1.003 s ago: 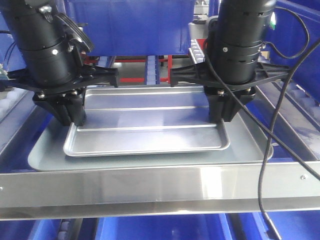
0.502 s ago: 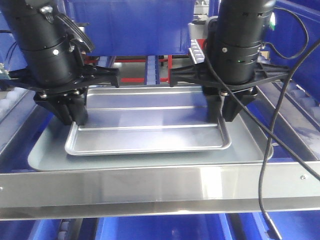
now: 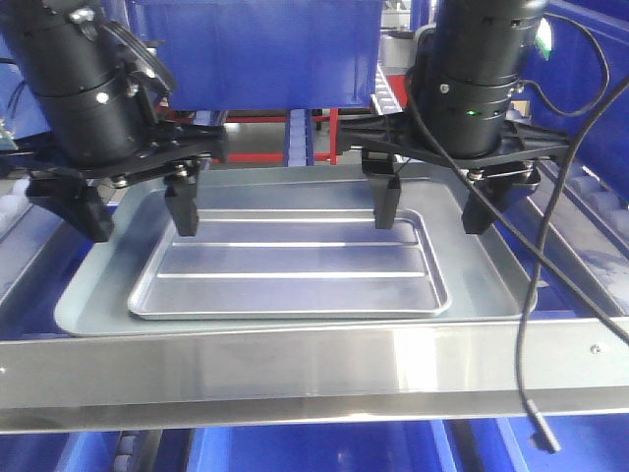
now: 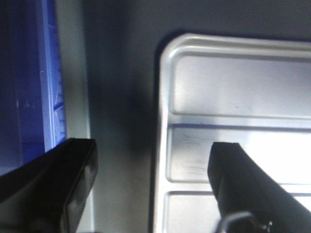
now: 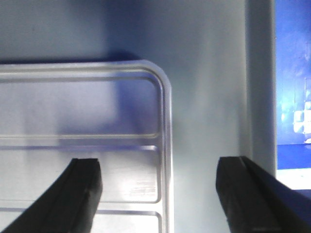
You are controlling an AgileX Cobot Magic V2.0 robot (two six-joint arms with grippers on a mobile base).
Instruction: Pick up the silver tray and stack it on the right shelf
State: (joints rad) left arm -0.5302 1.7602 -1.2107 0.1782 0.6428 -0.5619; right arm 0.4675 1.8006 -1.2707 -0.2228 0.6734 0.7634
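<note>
A broad shiny front bar (image 3: 314,379) of the shelf runs across the near edge, with a rivet near its right end. Behind it a dull grey tray (image 3: 79,305) lies flat, and the silver tray (image 3: 295,270) sits inside it, its two long ridges running left to right. Blue bins (image 3: 256,49) stand at the far side, and more blue shows below the bar and at both sides.

My left gripper (image 3: 140,211) hangs over the silver tray's left end with its jaws spread wide: one finger is out over the grey tray's left part, the other above the silver tray's floor. In my left wrist view the tray's rim (image 4: 160,145) lies in the gap between the fingers, and neither pinches it.

My right gripper (image 3: 432,206) is spread the same way over the right end, one finger above the silver floor, the other out over the grey tray. My right wrist view shows the rim (image 5: 167,160) between the fingers, ungripped. Whether the tips touch the surfaces below I cannot tell.
</note>
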